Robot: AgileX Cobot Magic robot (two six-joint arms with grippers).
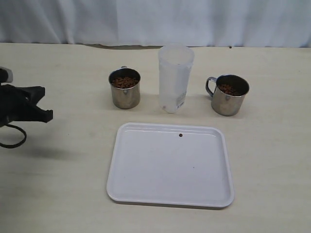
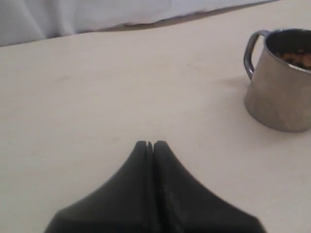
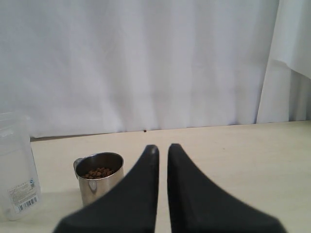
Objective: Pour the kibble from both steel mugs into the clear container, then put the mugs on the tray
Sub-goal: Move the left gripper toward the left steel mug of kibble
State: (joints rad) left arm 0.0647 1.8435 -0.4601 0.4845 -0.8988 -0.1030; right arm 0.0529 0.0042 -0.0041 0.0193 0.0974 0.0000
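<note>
I can read no words or numbers anywhere. The only print I see is a small white label (image 3: 22, 196) low on the container (image 1: 175, 73). It carries a barcode (image 3: 26, 205), and its lettering is too small to make out.

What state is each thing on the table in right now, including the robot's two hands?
Left mug: upright, full of kibble.
Right mug: upright, holds kibble, handle toward the container.
Container: upright, open top, looks empty.
Tray: flat, no mugs on it, one dark speck near its far rim.
Left hand: shut, holding nothing.
Right hand: shut, holding nothing.
</note>
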